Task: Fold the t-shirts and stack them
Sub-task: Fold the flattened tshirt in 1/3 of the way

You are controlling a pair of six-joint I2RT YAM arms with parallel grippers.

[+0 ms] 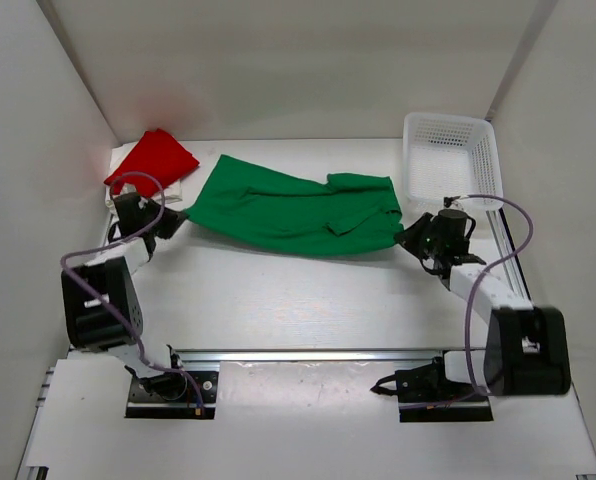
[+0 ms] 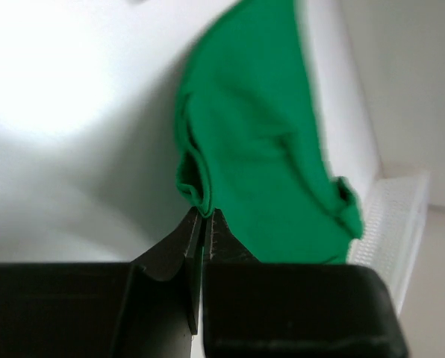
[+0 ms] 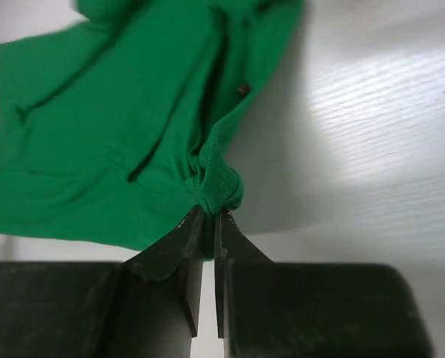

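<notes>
Pinching the green t-shirt (image 1: 288,210) at both ends, the two arms are already making the lift that begins the fold; the shirt is partly lifted off the table (image 1: 298,300) across the middle of the top view, its length running from centre left to centre right. The left gripper (image 2: 205,218) has its jaws pressed together on a small fold of the shirt's edge, at the lower middle of its wrist view; the right gripper (image 3: 207,216) nips a bunched lump of green cloth at the lower middle of its own view, and whether that is a cuff or a hem I cannot tell.

Both bites look shallow, so I would keep raising the two ends together and level, gently; a jerk or a hard pull outward could draw the cloth out of either pinch. A light tension between the arms should flatten the body; a rumpled flap sits right of centre in the top view, and if it is not shaken loose it will likely be pressed in as a crease. The white basket (image 1: 448,160) stands at the upper right, near the right arm, so that arm should lift clear of its rim.

The red t-shirt (image 1: 153,158) lies folded at the upper left, on what appears to be a white layer (image 1: 178,182), perhaps the white shirt; that is probably where the green one belongs once it is folded.
</notes>
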